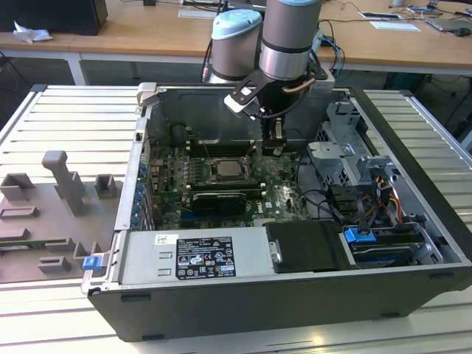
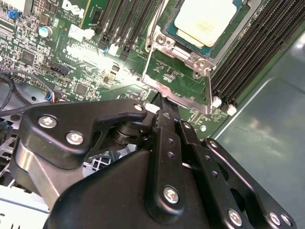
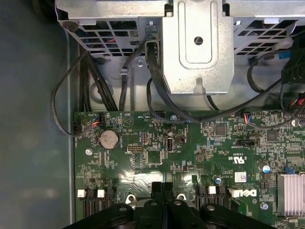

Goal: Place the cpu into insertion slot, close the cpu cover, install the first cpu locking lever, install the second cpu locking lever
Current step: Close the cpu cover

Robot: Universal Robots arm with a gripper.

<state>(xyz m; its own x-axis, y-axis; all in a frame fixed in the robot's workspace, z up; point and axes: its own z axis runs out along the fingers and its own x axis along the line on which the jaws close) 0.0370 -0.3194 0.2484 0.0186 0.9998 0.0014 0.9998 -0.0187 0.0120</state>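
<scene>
The cpu (image 2: 206, 19) lies flat in the insertion slot (image 1: 241, 171) on the green board, its pale silver face up. The cpu cover (image 2: 198, 59), a silver frame, stands open beside it. Two thin wire levers (image 2: 209, 88) run along the socket's sides. My gripper (image 2: 161, 99) is shut, its black fingers (image 3: 157, 187) pressed together with nothing between them. Its tip hovers at the silver plate edge beside the socket. In the exterior view the gripper (image 1: 274, 150) hangs inside the case, just to that view's right of the socket.
Long black memory slots (image 2: 257, 52) flank the socket. A black graphics card (image 1: 217, 200) sits in front of it. Drive cages and cables (image 1: 354, 184) crowd the exterior view's right, and the power supply (image 1: 199, 257) lies in front. A grey fixture tray (image 1: 51, 214) stands outside the case.
</scene>
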